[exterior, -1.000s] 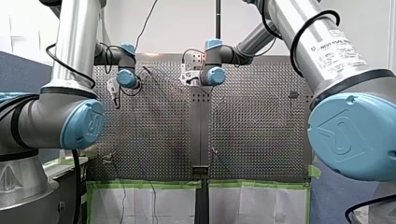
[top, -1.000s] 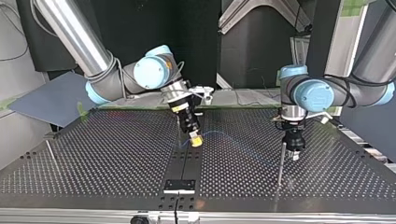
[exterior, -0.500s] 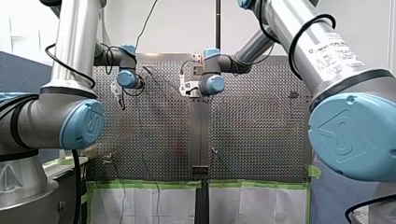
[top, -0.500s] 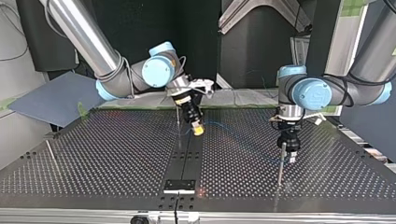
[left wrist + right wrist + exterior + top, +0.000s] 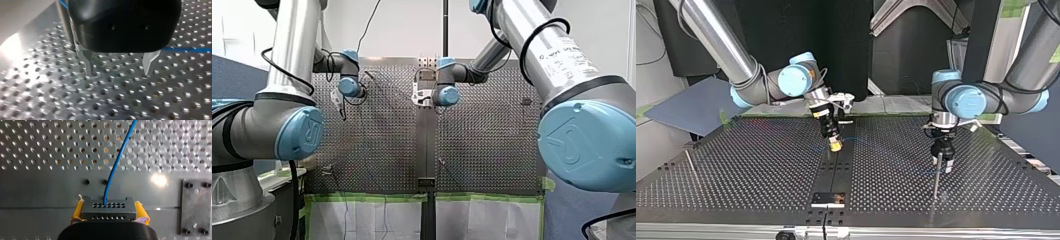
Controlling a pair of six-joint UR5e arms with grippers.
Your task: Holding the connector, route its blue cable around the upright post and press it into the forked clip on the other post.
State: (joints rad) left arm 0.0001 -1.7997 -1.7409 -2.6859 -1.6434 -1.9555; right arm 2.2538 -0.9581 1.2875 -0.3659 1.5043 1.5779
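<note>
In the right wrist view my right gripper (image 5: 109,216) is shut on the dark grey connector (image 5: 109,208), gripped between its yellow pads (image 5: 77,211). The blue cable (image 5: 117,162) rises out of the connector over the perforated table. In the top view this gripper (image 5: 835,145) hangs over the table's middle strip. My left gripper (image 5: 942,164) stands beside the top of a thin upright post (image 5: 936,180). In the left wrist view its metal fingers (image 5: 87,62) are open with nothing between them. The cable (image 5: 187,50) runs behind them to the post (image 5: 63,25).
A black plate (image 5: 828,199) sits on the middle strip near the top view's front edge. Another thin rod (image 5: 690,162) stands at that view's far left. In the right wrist view a bolted dark plate (image 5: 195,207) lies beside the connector.
My left gripper has shifted slightly beside the post. My right gripper has carried the connector toward the top view's left.
</note>
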